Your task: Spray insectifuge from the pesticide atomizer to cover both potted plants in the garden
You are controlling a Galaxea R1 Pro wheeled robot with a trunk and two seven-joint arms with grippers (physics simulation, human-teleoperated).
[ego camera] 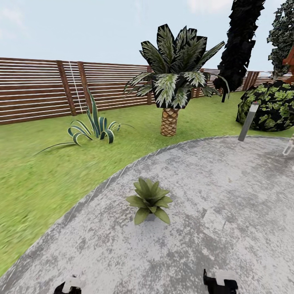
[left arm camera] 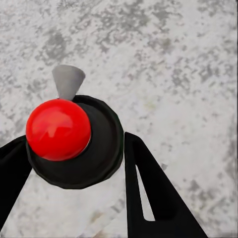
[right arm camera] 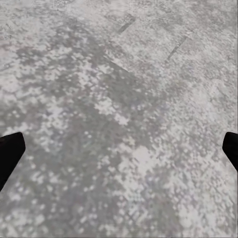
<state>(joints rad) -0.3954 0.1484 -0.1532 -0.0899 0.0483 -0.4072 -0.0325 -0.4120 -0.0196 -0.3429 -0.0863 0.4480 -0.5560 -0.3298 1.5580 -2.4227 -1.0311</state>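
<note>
Here we find the pesticide atomizer point(left arm camera: 74, 141) sitting between the fingers of our left gripper point(left arm camera: 74, 163) in the left wrist view: its round black body fills the gap, one dark finger point(left arm camera: 12, 168) pressed against one side and the other finger point(left arm camera: 153, 193) lying just beside the opposite side, so we read the jaws as clenched around the bottle. A glossy red knob point(left arm camera: 58, 129) caps the atomizer, and a small grey nozzle point(left arm camera: 68, 81) sticks out past it over the speckled grey patio point(left arm camera: 173, 59). In the right wrist view our right gripper point(right arm camera: 119, 153) shows only the dark tips of its fingers point(right arm camera: 9, 153) at opposite edges, spread wide with nothing between them but paving, so those jaws are released. From the head view, one potted plant point(ego camera: 149, 200) stands on the patio point(ego camera: 228, 196) ahead of us, nearer the curved edge where the paving meets the lawn point(ego camera: 36, 175) than the far side, well apart from both grippers. On the grass beyond stand a striped-leaf plant point(ego camera: 93, 128) and a palm point(ego camera: 173, 77), with the slatted wooden fence point(ego camera: 36, 87) behind them and a dark leafy bush point(ego camera: 269, 106) toward the patio's far right edge.
</note>
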